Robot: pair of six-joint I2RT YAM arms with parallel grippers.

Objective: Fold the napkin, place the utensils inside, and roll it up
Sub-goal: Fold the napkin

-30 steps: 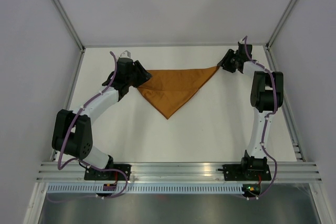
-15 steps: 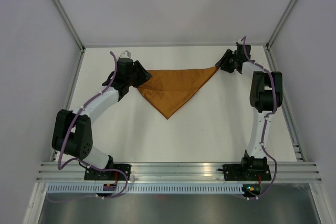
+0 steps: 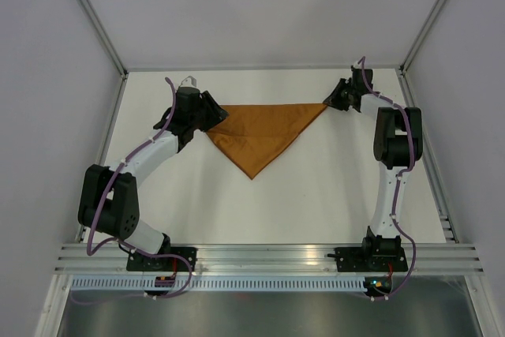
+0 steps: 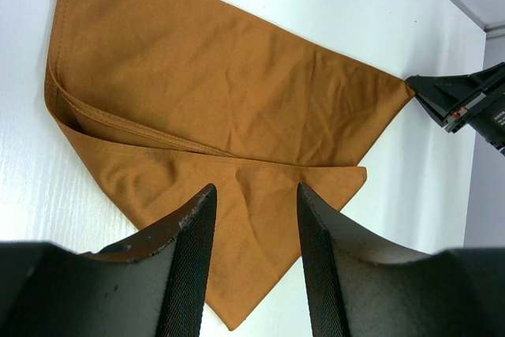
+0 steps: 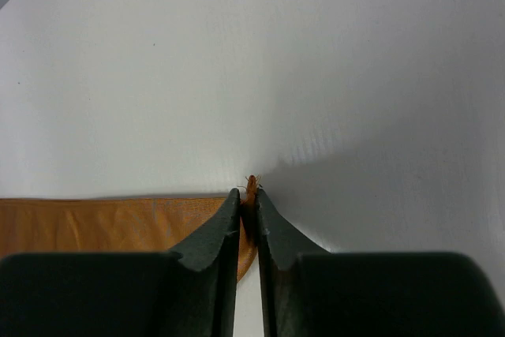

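The rust-orange napkin point(image 3: 260, 136) lies folded into a triangle on the white table, with its long edge at the back and its point toward the arms. My left gripper point(image 3: 211, 113) hovers at its left corner. In the left wrist view this gripper point(image 4: 254, 189) is open over the napkin point(image 4: 221, 92), with nothing between the fingers. My right gripper point(image 3: 330, 101) is at the napkin's right tip. In the right wrist view it point(image 5: 248, 192) is shut on that corner of the napkin point(image 5: 102, 222), and a frayed bit sticks out past the tips. The utensils are out of view.
White walls and metal frame posts point(image 3: 93, 13) close in the table at the back and sides. An aluminium rail point(image 3: 268, 256) runs along the near edge by the arm bases. The right gripper point(image 4: 461, 102) shows at the napkin's far tip in the left wrist view.
The right gripper has closed on the napkin's right corner and shifted slightly toward the middle. The left arm and the napkin's shape are unchanged.
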